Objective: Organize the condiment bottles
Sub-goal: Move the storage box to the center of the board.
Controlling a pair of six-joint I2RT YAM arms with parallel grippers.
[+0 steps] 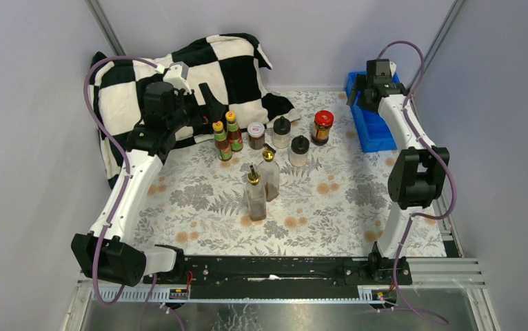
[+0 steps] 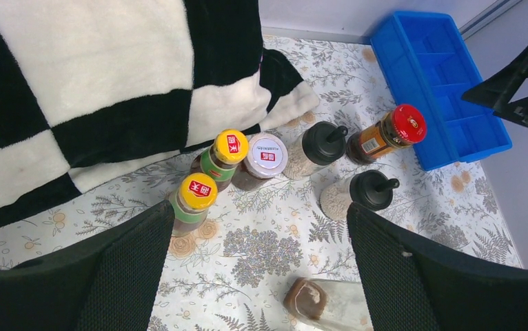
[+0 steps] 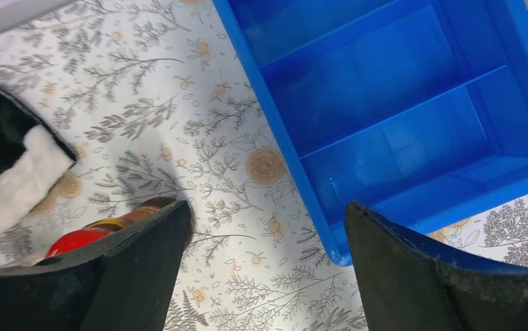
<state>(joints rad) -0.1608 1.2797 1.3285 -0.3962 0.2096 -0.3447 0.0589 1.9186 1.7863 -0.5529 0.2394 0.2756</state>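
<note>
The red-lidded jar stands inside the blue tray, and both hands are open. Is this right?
No. The red-lidded jar stands on the table beside the blue tray, as the top external view shows. The left hand and right hand are open.

The left arm rises from its base at the near-left corner of the bench, runs along the left edge and bends inward near the far-left corner. There the left gripper points inward with its two black fingers spread wide. The right arm climbs from the near-right corner along the right edge, folds at its dark elbow joint and stretches to the far-right corner, where the right gripper tips downward, its jaws likewise wide apart.
</note>
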